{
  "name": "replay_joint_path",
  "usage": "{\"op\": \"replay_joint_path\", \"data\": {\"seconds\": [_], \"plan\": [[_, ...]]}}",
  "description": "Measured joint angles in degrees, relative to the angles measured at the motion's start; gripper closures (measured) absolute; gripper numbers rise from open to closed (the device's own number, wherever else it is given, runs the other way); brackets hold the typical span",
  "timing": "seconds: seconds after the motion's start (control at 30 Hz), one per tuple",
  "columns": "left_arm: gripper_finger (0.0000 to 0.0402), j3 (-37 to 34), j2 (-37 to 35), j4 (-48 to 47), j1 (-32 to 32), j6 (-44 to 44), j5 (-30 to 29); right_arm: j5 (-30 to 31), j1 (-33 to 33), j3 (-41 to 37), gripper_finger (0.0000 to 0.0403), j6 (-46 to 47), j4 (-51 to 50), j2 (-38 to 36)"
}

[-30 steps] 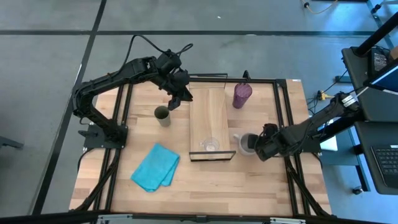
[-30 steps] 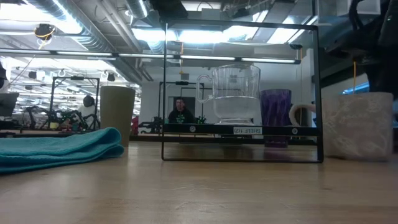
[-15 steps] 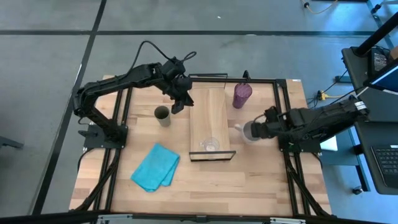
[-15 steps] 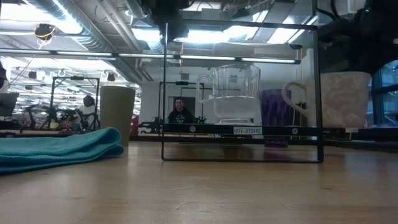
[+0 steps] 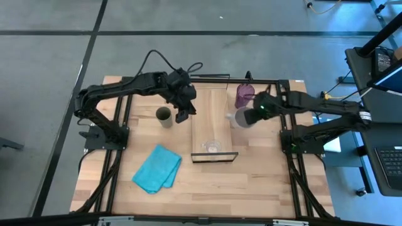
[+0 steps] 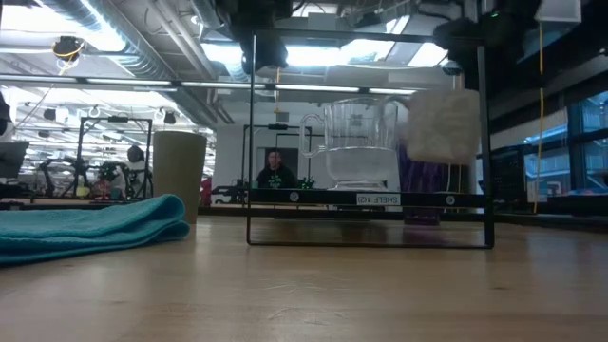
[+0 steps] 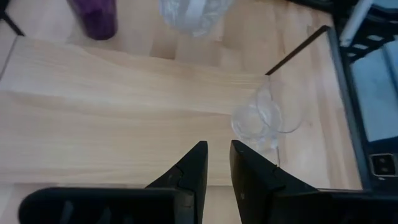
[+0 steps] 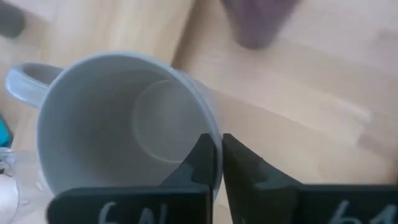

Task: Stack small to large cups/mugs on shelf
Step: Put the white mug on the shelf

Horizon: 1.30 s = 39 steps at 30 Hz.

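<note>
The grey handled mug (image 5: 240, 117) hangs in the air at the right edge of the shelf (image 5: 212, 107), with my right gripper (image 5: 250, 114) shut on it; it also shows raised in the low view (image 6: 442, 126). The tiny clear glass (image 5: 212, 147) stands on the shelf's near end. The purple tumbler (image 5: 244, 95) stands on the table right of the shelf's far end. The olive-brown cup (image 5: 164, 117) stands left of the shelf. My left gripper (image 5: 184, 115) hovers slightly open and empty between that cup and the shelf. My right gripper holds the mug by its rim (image 8: 214, 134), on the side opposite the handle (image 8: 25, 81). One finger (image 8: 202, 155) is inside the mug and the other (image 8: 242, 165) is outside. The mug is lifted clear of the table, about upright, mouth up.
A turquoise cloth (image 5: 157, 168) lies crumpled on the table's near left. Black frame rails (image 5: 287, 125) run along both table sides. A person (image 6: 276, 169) shows far back in the room.
My right gripper has lifted the grey mug off the table right of the shelf's near end and carried it up, toward the far edge and left, to the shelf's right edge. My left gripper has drifted a little toward the near edge.
</note>
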Motion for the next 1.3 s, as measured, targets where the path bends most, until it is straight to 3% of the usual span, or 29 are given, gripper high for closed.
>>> {"op": "replay_joint_path", "data": {"seconds": [0.4, 0.77, 1.17, 1.3], "plan": [[0.0339, 0.0, 0.0, -1.7, -6.2, -3.3, -2.6, -5.9, -5.9, 14.3, 0.0385, -19.8, 6.6, 16.8], [0.0339, -0.1, -5.8, -2.0, -11.1, -8.5, -10.8, -11.6, -4.7, 21.9, 0.0382, -25.8, 7.9, 26.6], [0.0339, -17.1, -17.9, 11.7, -15.5, -21.8, -15.7, -12.3, -1.8, 22.2, 0.0384, -25.9, 8.2, 29.7], [0.0339, -19.7, -20.6, 13.3, -17.3, -24.6, -19.0, -13.2, -1.7, 22.2, 0.0383, -25.9, 9.5, 30.7]]}}
